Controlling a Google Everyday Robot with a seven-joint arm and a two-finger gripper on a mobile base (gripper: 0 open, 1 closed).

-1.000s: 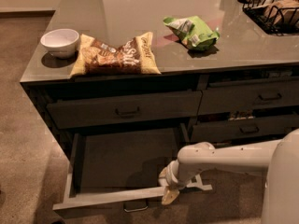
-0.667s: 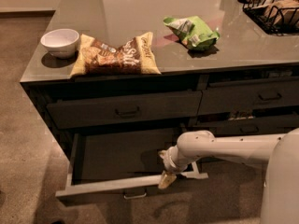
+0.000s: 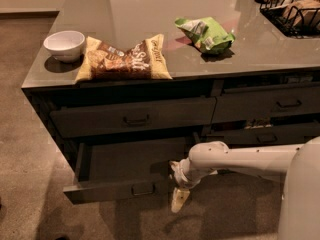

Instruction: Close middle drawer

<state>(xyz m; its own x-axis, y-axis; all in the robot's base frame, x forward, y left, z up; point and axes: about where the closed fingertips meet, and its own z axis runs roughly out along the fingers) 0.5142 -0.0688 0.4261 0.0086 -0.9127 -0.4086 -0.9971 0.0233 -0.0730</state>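
Brown floor lies all around a dark grey bench with a shiny top. On the left side of the bench, under the shut top drawer, the middle drawer sticks out toward the camera, so you can look down into its box. Its small bar handle sits in the middle of the front, and nothing is touching it. A white arm comes in low from the right, and the gripper is at the right end of the drawer front, touching it or just beside it — I cannot tell which. I think it is down there, out in front, because one push on the front should slide the drawer in, with no need to hold the handle. The jaws are spread wide. Up on the bench are a white bowl, a brown snack bag just beside it, a green bag farther right and a black wire basket in the far corner. They are all up high, so none of them blocks the drawer. The inside of the drawer is dim but looks empty. Pushing at one end might make the drawer go in crooked and stick — that is what to watch.
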